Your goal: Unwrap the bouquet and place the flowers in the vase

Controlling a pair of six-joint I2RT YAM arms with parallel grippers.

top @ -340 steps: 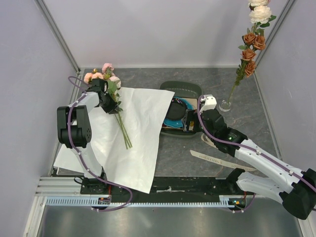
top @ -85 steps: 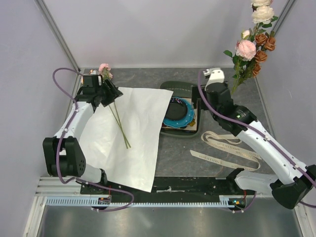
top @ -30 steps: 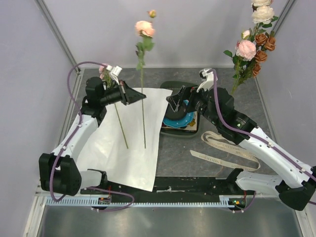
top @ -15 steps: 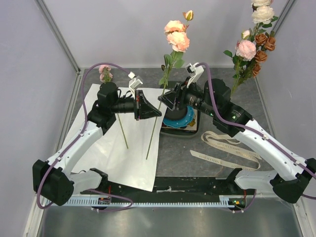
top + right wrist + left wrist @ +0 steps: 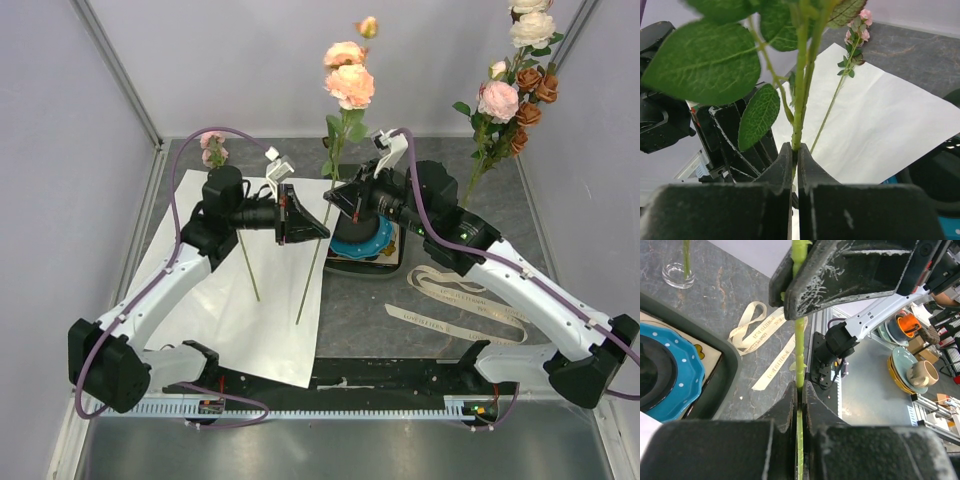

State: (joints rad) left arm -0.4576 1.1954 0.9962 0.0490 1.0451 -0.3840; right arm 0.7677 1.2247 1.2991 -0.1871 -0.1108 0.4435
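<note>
Flowers (image 5: pixel 348 78) on one long stem (image 5: pixel 799 350) are hanging in mid-air between the arms. We are seeing the left gripper (image 5: pixel 799 395) pinched tight low on it and the right gripper (image 5: pixel 794 152) clamped higher, under the leaves (image 5: pixel 700 60). We are judging the unwrapping done, with the paper wrap (image 5: pixel 225 300) lying flat and the ribbon (image 5: pixel 455 300) loose. The vase (image 5: pixel 677 275) is holding stems already, and one rose stem (image 5: pixel 245 262) is lying on the paper. The dark tray (image 5: pixel 725 390) is carrying a blue-rimmed plate (image 5: pixel 675 370).

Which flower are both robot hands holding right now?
The tall peach rose in the middle: the left gripper and right gripper both pinch its stem. The small pink one lies on the paper; others stand in the vase.
</note>
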